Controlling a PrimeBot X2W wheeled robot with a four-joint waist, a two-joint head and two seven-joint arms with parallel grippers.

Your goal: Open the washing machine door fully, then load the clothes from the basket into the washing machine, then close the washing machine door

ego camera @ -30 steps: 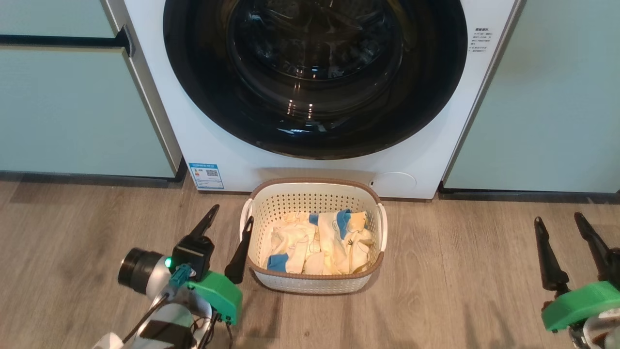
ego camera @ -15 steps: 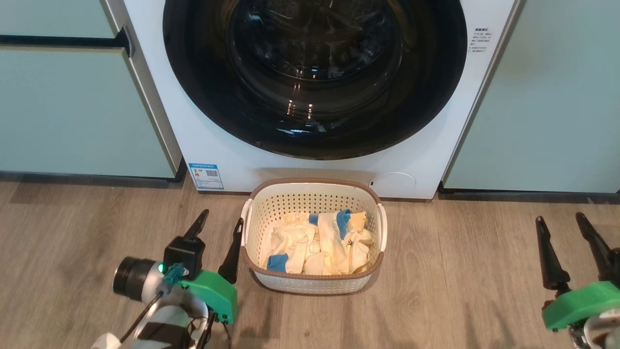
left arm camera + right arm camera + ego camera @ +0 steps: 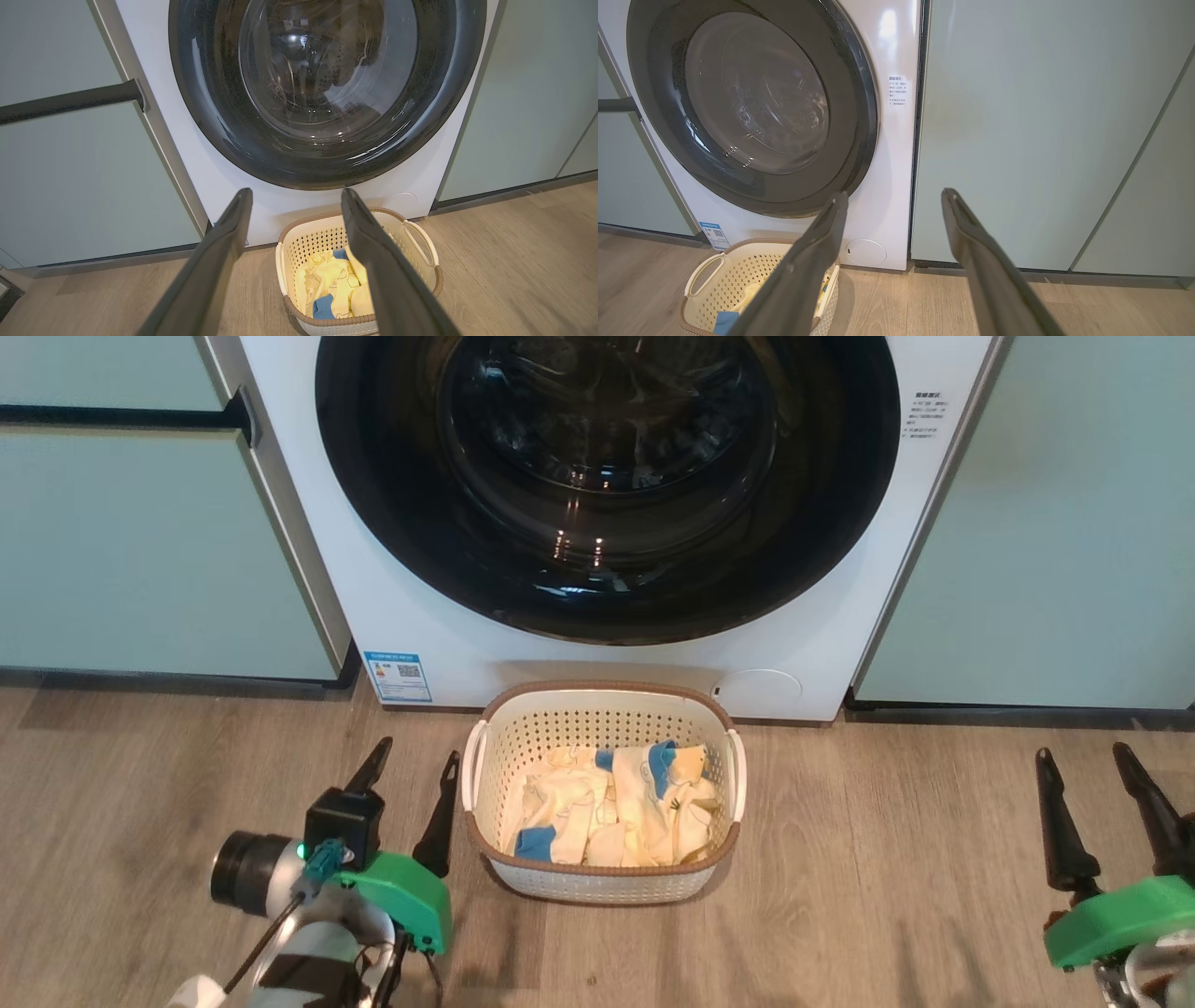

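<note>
**A:** Which step is in hand?

**B:** The first, I'd judge. The round, glossy black-rimmed, glass-centred washing machine door (image 3: 607, 485) sits flush against the big white front-loading washing machine (image 3: 448, 644), so nothing is open yet.

**A:** And the laundry?

**B:** The soft cream-yellow clothes (image 3: 611, 803) with blue patches lie heaped in the small cream-white perforated plastic basket (image 3: 597, 885). It stands on the grey-brown wooden floor (image 3: 840, 859) just in front of the machine, below the door.

**A:** The tools?

**B:** The left tool (image 3: 418, 751) hangs low, just beside the basket's left handle, its two dark fingers spread apart and empty. The right tool (image 3: 1080, 751) is well apart to the right, fingers likewise spread, gripping nothing.

**A:** Next move?

**B:** One tool must rise to the door's rim and find a purchase to pull. I cannot tell where the catch or hinge lies, and the basket stands close beneath the swing, so the pull probably wants care.
</note>
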